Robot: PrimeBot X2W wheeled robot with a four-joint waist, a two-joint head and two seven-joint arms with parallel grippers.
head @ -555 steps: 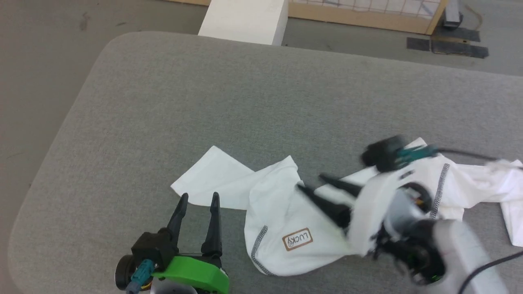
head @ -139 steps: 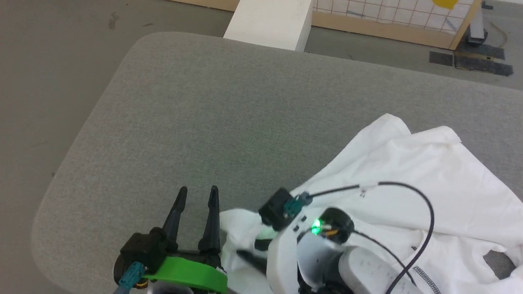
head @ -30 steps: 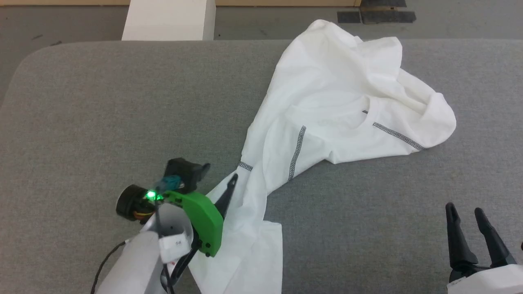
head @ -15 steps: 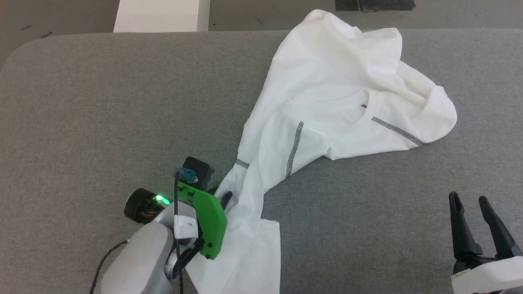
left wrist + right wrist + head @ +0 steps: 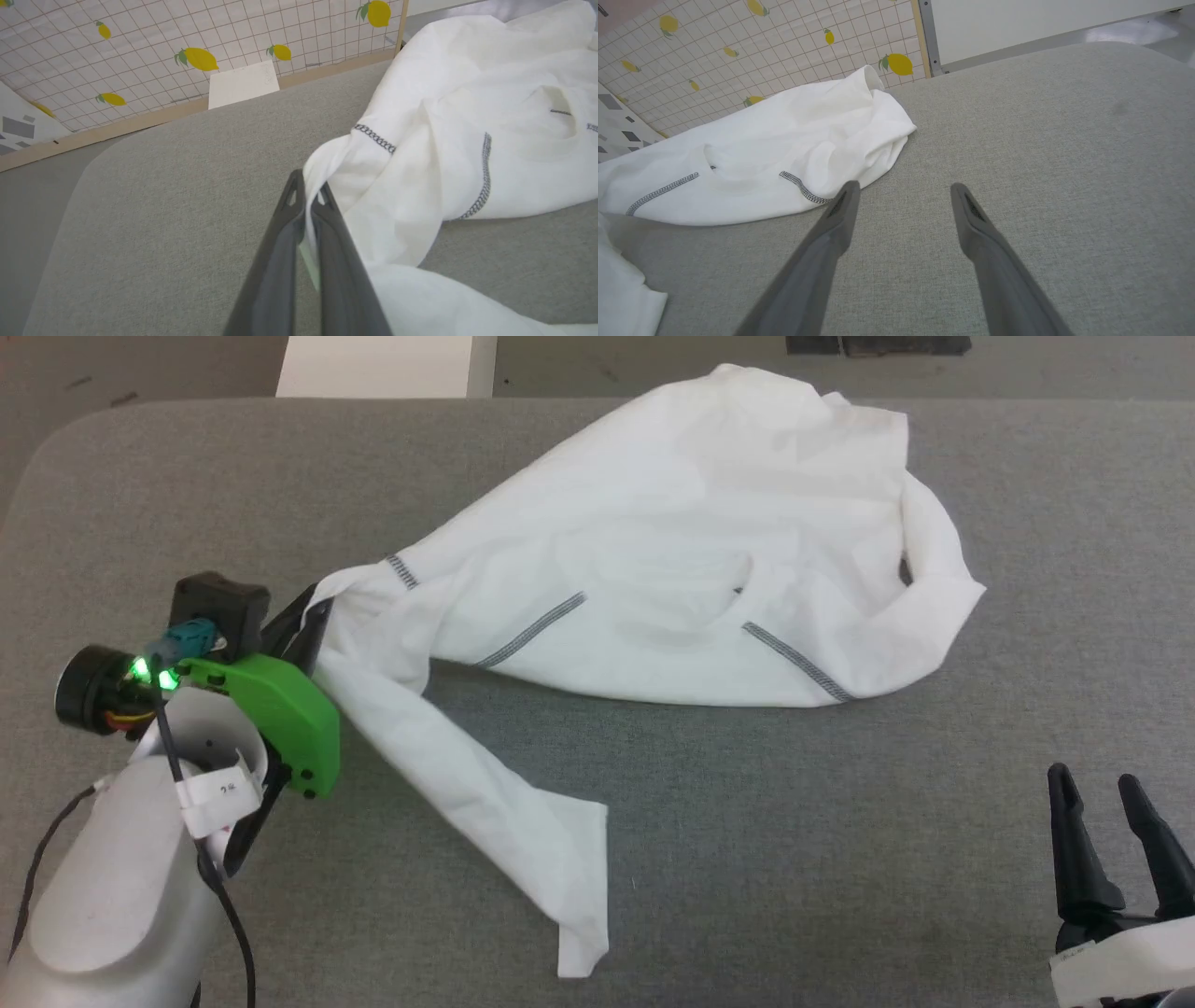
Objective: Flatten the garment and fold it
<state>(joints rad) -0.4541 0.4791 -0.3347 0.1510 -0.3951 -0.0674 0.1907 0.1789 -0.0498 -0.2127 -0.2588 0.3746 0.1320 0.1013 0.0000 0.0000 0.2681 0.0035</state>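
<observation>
Now the left pincer (image 5: 308,613) sits at the left side of the grey counter (image 5: 709,821), its two dark fingers pressed together on a fold of the white garment (image 5: 672,569). The left wrist view makes the grip plain: thin cloth runs down between the closed fingers of that pincer (image 5: 308,189), just below a short band of dark grey stitching (image 5: 373,136).

From the pinched spot the garment (image 5: 472,121) spreads away to the right across the far half of the counter, rumpled, with its far edge at the counter's back edge. One sleeve (image 5: 467,770) trails from the grip toward the near edge and lies flat, its cuff end close to the middle front. Two more lines of grey stitching slant either side of the neck opening (image 5: 738,588).

The right pincer (image 5: 1094,782) is at the lower right, well apart from the cloth — fingers spread and nothing between them. Its own view shows the pincer (image 5: 903,187) over bare counter, the garment (image 5: 761,140) lying off to one side.

A white box (image 5: 383,362) stands beyond the counter's far left corner, and a lemon-printed screen (image 5: 140,42) rises behind it.
</observation>
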